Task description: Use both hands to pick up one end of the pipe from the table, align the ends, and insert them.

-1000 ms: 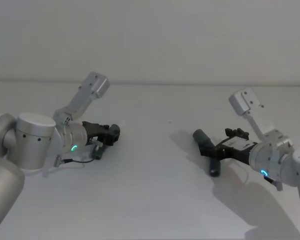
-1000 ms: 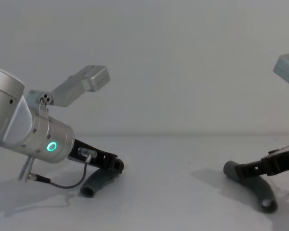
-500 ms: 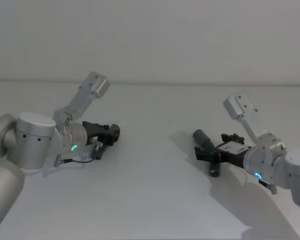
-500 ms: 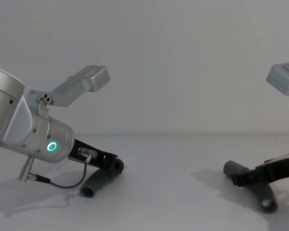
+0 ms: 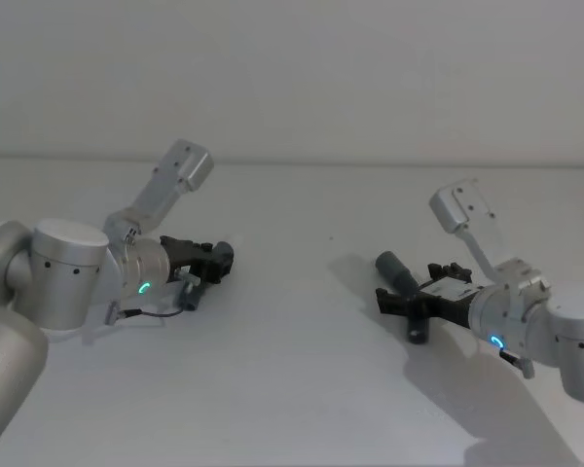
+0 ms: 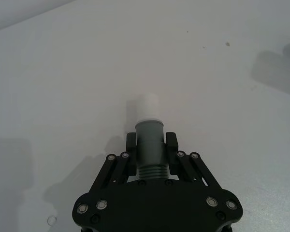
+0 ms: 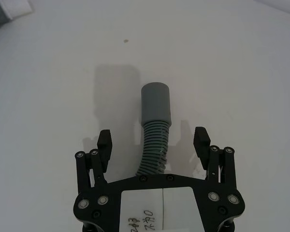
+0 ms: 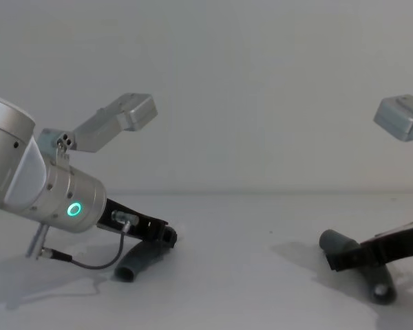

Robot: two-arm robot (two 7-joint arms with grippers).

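Observation:
On the left of the table (image 5: 302, 389), my left gripper (image 5: 220, 259) is shut on the shorter pipe piece (image 8: 142, 260). In the left wrist view, the left gripper (image 6: 151, 144) clamps the grey cuff (image 6: 150, 137), and the pale whitish end (image 6: 147, 104) sticks out past the fingers. The piece still touches the table. On the right lies the longer bent pipe piece (image 5: 405, 285). My right gripper (image 7: 153, 139) is open and low, with the ribbed body (image 7: 153, 145) between its spread fingers, untouched, and the wide plain grey end (image 7: 156, 102) ahead of them. The right gripper (image 8: 344, 259) sits just behind that end (image 8: 332, 240).
The white table stretches bare between the two pieces, about a third of the head view wide. A pale wall (image 5: 292, 78) rises behind the table's far edge. Each arm's grey wrist camera block (image 5: 188, 162) stands above its gripper.
My right gripper has dropped lower and slid a little leftward over the longer piece, which has stayed put. The left arm and its piece have not moved.

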